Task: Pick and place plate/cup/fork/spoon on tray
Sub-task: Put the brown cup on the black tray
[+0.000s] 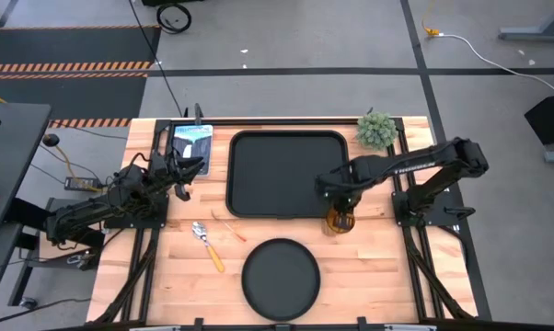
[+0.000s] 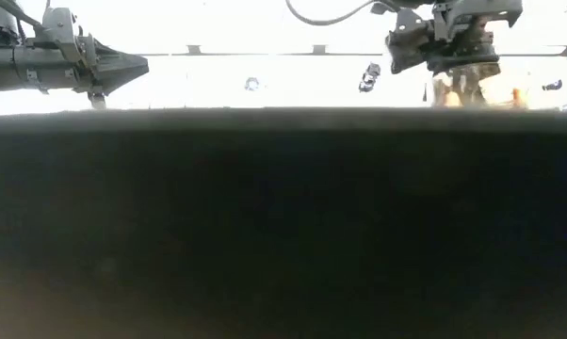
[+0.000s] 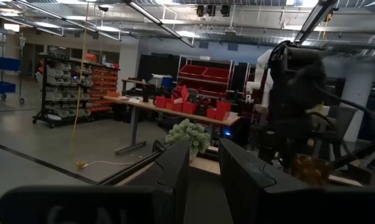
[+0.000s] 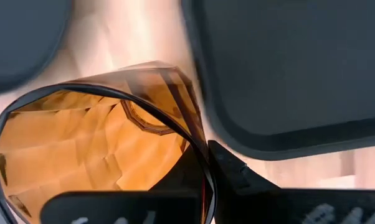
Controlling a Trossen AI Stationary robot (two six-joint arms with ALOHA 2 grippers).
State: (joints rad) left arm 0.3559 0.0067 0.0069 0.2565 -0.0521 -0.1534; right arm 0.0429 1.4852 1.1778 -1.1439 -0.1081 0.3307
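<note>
Right pincer [image 1: 340, 219] sat directly over the cup [image 1: 339, 222], clamped on its rim: one finger inside the amber wall, as seen in the right wrist view, the cup [image 4: 94, 149] upright and filling most of that view. Stood just outside the tray [image 1: 288, 174], near its corner on the right-hand side facing the front edge of the tabletop [image 1: 369, 276]; tray rim [image 4: 287, 134] lay just beside the cup. So the coming move, by my reckoning, turned on a short lift and carry toward the far edge, over the raised rim and onto the tray floor. Right arm plainly the nearer one.

Left pincer [image 1: 187, 175] hung near the left edge of the tabletop, beside the tray's left side, fingers [image 3: 175, 168] slightly apart, holding nothing.

Tray held nothing. Plate [image 1: 281, 279] rested at the front edge, centred, also bare. Spoon [image 1: 205, 241] lay between plate and left arm, long axis slanting, bowl toward the far edge; fork [image 1: 229, 227] just beside it, thin and hard to read.

Cup amber and translucent, likely slick.
</note>
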